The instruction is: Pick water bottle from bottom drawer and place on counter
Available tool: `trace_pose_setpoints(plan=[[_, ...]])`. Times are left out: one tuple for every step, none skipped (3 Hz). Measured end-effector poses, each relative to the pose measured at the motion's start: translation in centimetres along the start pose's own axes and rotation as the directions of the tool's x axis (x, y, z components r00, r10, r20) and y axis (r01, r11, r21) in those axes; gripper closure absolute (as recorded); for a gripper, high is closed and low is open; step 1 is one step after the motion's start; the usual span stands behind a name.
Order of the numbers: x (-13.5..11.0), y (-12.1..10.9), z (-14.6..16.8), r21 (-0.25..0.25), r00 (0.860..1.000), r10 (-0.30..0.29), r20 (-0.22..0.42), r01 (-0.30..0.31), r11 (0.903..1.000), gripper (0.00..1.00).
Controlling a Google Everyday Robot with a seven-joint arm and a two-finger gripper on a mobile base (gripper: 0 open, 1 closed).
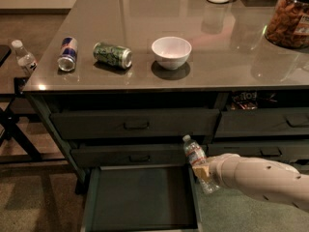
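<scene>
Evidently the pick is done (as far as can be judged): the gripper (203, 170) is clamped on the small clear crinkly white-capped plastic water bottle (195, 154), tilted, with the wide dark grey-green bottom drawer (140, 197) open below-left and the glossy grey counter (145, 13) well above, still to be reached.

Your gripper (203, 172), clasping the bottle (194, 152), is at the drawer's (140, 202) right wall. Blue can (67, 53), green can (112, 55) and bowl (171, 52) block the counter's (231, 57) left front; right of them it's bare up to the big snack jar.
</scene>
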State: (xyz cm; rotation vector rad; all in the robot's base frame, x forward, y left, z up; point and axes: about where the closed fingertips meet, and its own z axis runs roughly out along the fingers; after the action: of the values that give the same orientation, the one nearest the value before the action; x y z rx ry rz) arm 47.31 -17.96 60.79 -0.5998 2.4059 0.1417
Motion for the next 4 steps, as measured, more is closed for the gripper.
trace_pose_setpoints(plan=[[-1.2, -1.2, -3.1, 0.04, 0.999, -0.002, 0.04, 0.001, 0.9992, 1.0], [-2.4, -2.5, -7.4, 0.091, 0.996, -0.004, 0.087, -0.004, 0.9958, 1.0], [-3.8, -3.4, -11.3, 0.145, 0.99, -0.025, 0.14, 0.004, 0.9894, 1.0], [-4.1, -3.4, -11.7, 0.151, 0.989, -0.03, 0.148, 0.007, 0.9886, 1.0]])
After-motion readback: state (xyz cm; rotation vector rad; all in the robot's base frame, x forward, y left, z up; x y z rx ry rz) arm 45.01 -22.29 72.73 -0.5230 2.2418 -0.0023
